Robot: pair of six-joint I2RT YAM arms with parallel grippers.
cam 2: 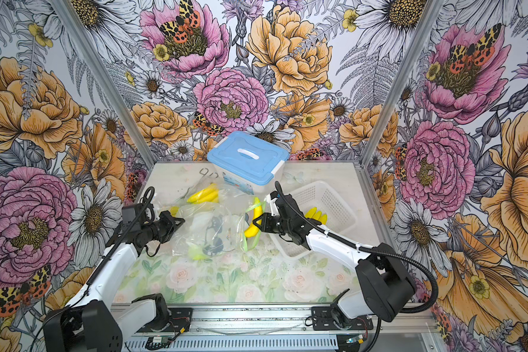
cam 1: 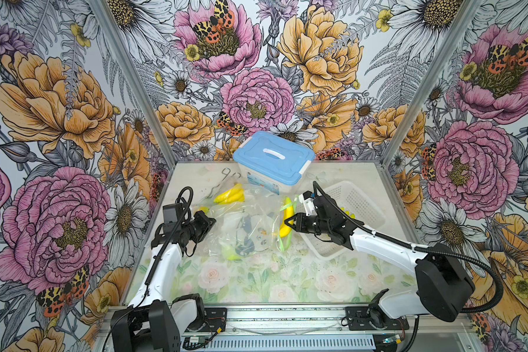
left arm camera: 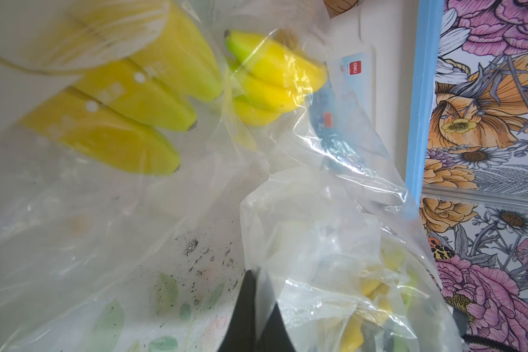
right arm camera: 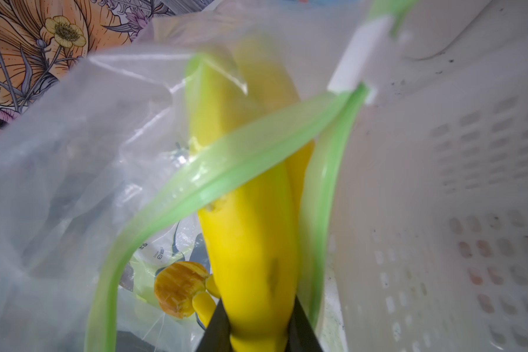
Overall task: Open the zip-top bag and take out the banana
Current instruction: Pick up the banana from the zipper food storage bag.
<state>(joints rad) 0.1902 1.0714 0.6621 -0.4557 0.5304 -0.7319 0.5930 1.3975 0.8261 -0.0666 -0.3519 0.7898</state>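
The clear zip-top bag (cam 1: 244, 234) lies crumpled mid-table in both top views, also (cam 2: 209, 233). Its green zip mouth (right arm camera: 226, 170) stands open, with the white slider (right arm camera: 357, 58) at one end. A yellow banana (cam 1: 285, 224) sticks out through that mouth. My right gripper (cam 1: 292, 222) is shut on the banana's (right arm camera: 250, 237) outer end, and the black fingers (right arm camera: 217, 323) press both of its sides. My left gripper (cam 1: 213, 222) is shut on the bag's plastic (left arm camera: 333, 243) at the opposite side. A grey-and-white print shows on the bag.
A blue-lidded box (cam 1: 273, 157) stands at the back. A white perforated basket (cam 1: 365, 201) sits right of the bag, holding a banana bunch (cam 2: 316, 215). Another banana bunch (cam 1: 230, 195) and metal tongs (cam 1: 226, 178) lie behind the bag. Floral walls enclose three sides.
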